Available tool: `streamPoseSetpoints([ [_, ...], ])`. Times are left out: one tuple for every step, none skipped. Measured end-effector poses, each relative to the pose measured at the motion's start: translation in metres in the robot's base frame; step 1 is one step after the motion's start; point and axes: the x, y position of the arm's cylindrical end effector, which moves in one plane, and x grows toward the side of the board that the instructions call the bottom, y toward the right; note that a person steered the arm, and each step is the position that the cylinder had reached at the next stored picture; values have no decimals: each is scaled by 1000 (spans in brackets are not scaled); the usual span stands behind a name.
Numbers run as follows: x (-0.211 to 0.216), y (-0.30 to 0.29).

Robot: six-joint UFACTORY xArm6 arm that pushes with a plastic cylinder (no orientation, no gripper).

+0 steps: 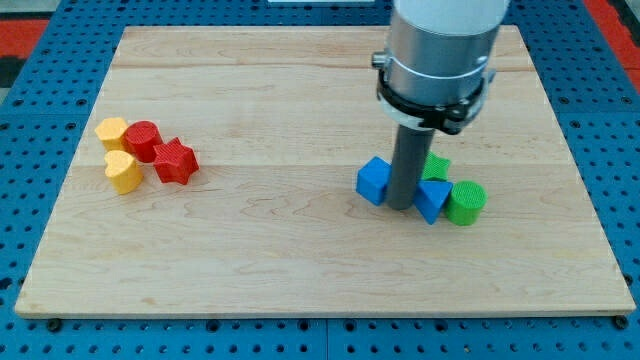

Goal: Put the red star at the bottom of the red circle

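Observation:
The red star lies at the view's left, touching the red circle on that circle's lower right. My tip is far to the view's right of both, standing between a blue cube and a blue triangle.
A yellow hexagon and a yellow heart sit against the red circle's left and lower left. A green star and a green cylinder lie by the blue triangle. The wooden board rests on a blue pegboard.

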Motion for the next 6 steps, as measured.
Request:
streamPoseSetpoints([
  [-42, -48],
  [-44, -98],
  [-17, -116],
  [-33, -214],
  [-70, -258],
  [-85, -250],
])
